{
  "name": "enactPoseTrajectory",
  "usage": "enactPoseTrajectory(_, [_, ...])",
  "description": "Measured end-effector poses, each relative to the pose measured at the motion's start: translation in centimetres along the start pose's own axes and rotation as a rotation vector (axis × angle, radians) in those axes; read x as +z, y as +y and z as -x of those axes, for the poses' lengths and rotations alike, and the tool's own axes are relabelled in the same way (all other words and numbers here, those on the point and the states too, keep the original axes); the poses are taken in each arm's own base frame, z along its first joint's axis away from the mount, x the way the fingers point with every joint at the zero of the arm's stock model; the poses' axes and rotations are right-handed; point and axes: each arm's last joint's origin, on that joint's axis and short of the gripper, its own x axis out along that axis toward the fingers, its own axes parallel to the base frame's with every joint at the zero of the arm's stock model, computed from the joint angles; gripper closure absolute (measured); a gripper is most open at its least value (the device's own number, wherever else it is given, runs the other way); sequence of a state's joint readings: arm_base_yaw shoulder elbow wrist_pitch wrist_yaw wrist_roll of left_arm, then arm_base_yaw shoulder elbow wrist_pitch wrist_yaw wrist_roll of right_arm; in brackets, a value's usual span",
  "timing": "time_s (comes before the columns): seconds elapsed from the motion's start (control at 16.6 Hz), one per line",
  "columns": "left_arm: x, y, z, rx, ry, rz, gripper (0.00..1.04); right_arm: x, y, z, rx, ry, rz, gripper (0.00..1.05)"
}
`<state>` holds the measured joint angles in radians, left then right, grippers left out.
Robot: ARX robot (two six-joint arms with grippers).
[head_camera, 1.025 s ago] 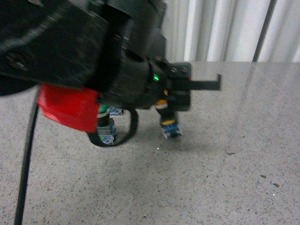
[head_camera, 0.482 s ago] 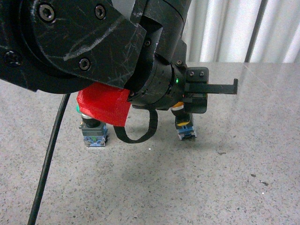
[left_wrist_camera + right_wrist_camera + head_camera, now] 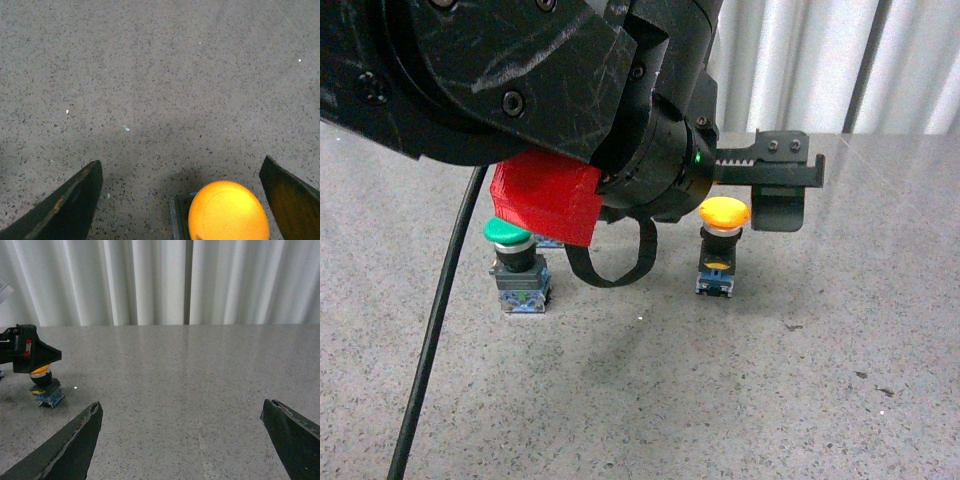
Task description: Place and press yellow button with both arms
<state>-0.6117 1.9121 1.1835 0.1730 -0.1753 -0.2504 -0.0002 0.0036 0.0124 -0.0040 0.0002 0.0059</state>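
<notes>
"How far along is it?"

"Placing looks done. The yellow button [image 3: 724, 212] stands upright on the speckled table [image 3: 820, 400] with nothing gripping it. Pressing is not yet done, I judge."

"And the grippers?"

"The left gripper [image 3: 180, 167] is spread. The button sits low between its jaws and touches neither. The right gripper [image 3: 181, 407] is spread wide and empty, well apart from the button."
</notes>
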Motion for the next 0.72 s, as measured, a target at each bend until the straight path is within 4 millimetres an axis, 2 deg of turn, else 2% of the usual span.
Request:
enactPoseTrajectory(0.06, [0.3, -0.1, 0.0, -0.002, -0.009, -0.002, 0.05, 0.0, 0.0, 0.0, 0.0, 0.0, 0.0, 0.07])
enactPoseTrajectory(0.18, [1.6, 0.3, 0.7, -0.001, -0.071, -0.005, 0.07, 0.0, 0.0, 0.0, 0.0, 0.0, 0.0, 0.07])
enactPoseTrajectory(0.24, [3.2, 0.8, 2.0, 0.005, -0.144, -0.007, 0.07, 0.0, 0.0, 0.0, 0.0, 0.0, 0.0, 0.07])
enactPoseTrajectory(0.36, [7.6, 3.3, 6.6, 0.075, -0.35, -0.032, 0.07, 0.0, 0.0, 0.0, 0.0, 0.0, 0.0, 0.07])
enactPoseTrajectory(0.48, [9.8, 7.1, 11.8, 0.209, -0.506, -0.102, 0.07, 0.0, 0.0, 0.0, 0.0, 0.0, 0.0, 0.07])
enactPoseTrajectory(0.54, [10.1, 9.0, 13.9, 0.286, -0.536, -0.146, 0.07, 0.0, 0.0, 0.0, 0.0, 0.0, 0.0, 0.07])
enactPoseTrajectory(0.6, [9.7, 10.6, 16.3, 0.371, -0.532, -0.16, 0.12, 0.0, 0.0, 0.0, 0.0, 0.0, 0.0, 0.07])
enactPoseTrajectory(0.66, [7.6, 11.6, 18.9, 0.381, -0.529, -0.112, 0.24, 0.0, 0.0, 0.0, 0.0, 0.0, 0.0, 0.07])
enactPoseTrajectory(0.72, [7.2, 11.7, 19.3, 0.379, -0.529, -0.105, 0.26, 0.0, 0.0, 0.0, 0.0, 0.0, 0.0, 0.07])
